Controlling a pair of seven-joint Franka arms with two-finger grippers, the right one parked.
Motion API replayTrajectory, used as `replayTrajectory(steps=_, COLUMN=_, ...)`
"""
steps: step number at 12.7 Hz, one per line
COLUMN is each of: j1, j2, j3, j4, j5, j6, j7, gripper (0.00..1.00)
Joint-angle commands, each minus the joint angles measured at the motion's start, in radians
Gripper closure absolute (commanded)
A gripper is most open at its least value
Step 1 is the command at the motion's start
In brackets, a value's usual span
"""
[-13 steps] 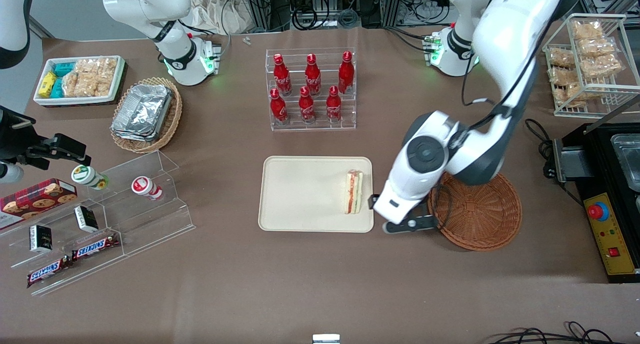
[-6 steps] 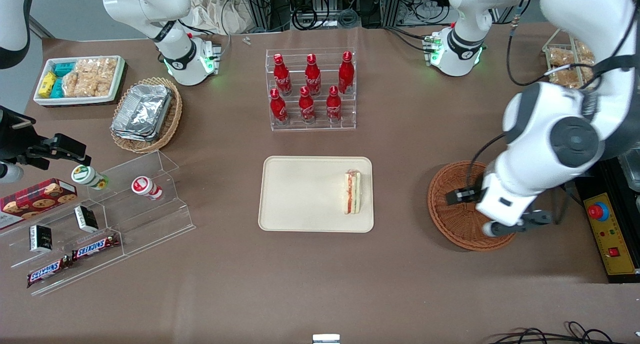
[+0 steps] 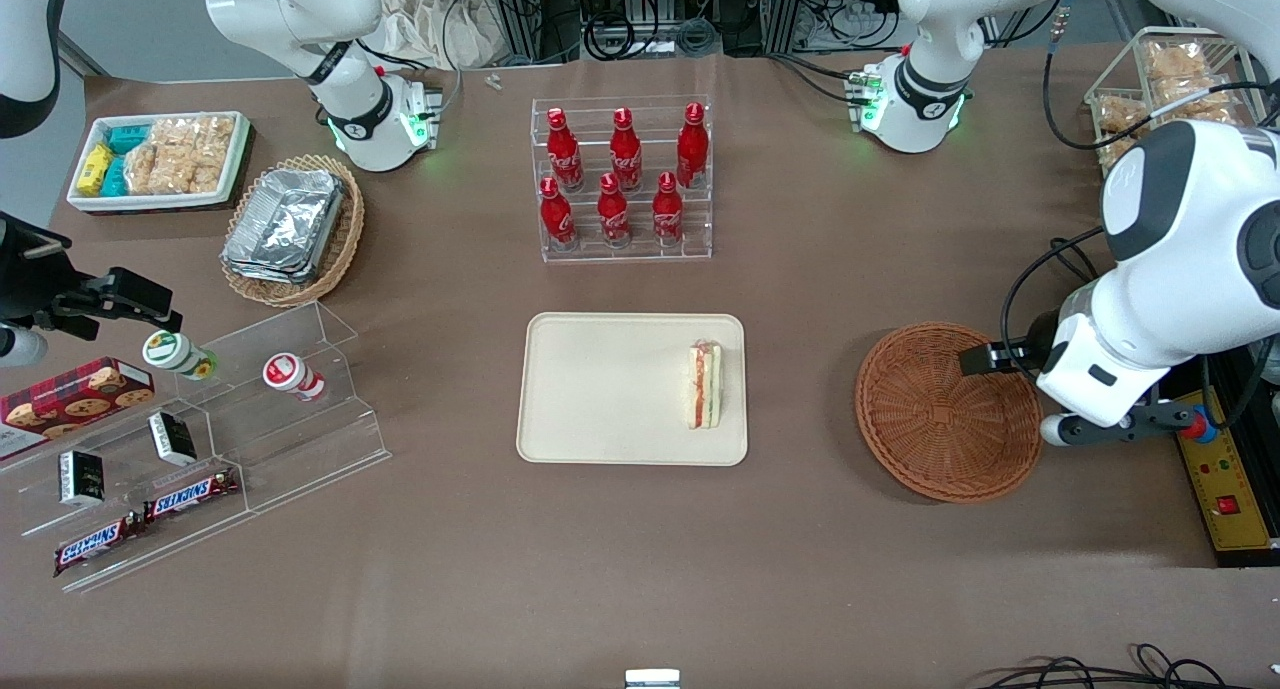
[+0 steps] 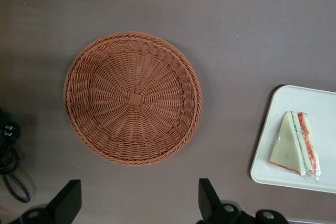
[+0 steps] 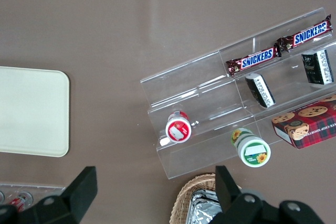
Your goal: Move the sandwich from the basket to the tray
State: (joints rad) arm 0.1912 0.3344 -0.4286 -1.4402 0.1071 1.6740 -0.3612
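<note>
The sandwich lies on the tray, while the gripper, fingers wide and holding nothing, hangs beside the empty basket.

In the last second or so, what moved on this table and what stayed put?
Only the working arm moved. Its gripper was beside the tray next to the sandwich, then swung away over the basket and now hangs, open and empty, at the basket's edge toward the working arm's end of the table. The sandwich lies on the tray as before; the basket, holding nothing, and the tray have not shifted.
</note>
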Motion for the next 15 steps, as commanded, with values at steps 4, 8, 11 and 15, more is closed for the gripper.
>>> replayTrajectory(steps=4, j1=0.011, j2=-0.095, j3=0.005, j4=-0.083, j5=-0.007, j6=-0.042, j7=0.095, gripper=0.0)
replayTrajectory(steps=8, j1=-0.119, j2=-0.251, j3=0.192, j4=-0.329, j5=-0.035, j6=0.126, j7=0.148, gripper=0.0)
replayTrajectory(steps=11, j1=-0.125, j2=-0.292, j3=0.248, j4=-0.401, j5=-0.085, j6=0.19, j7=0.247, gripper=0.0)
replayTrajectory(steps=15, j1=-0.134, j2=-0.14, j3=0.243, j4=-0.15, j5=-0.081, j6=0.066, j7=0.269, gripper=0.0)
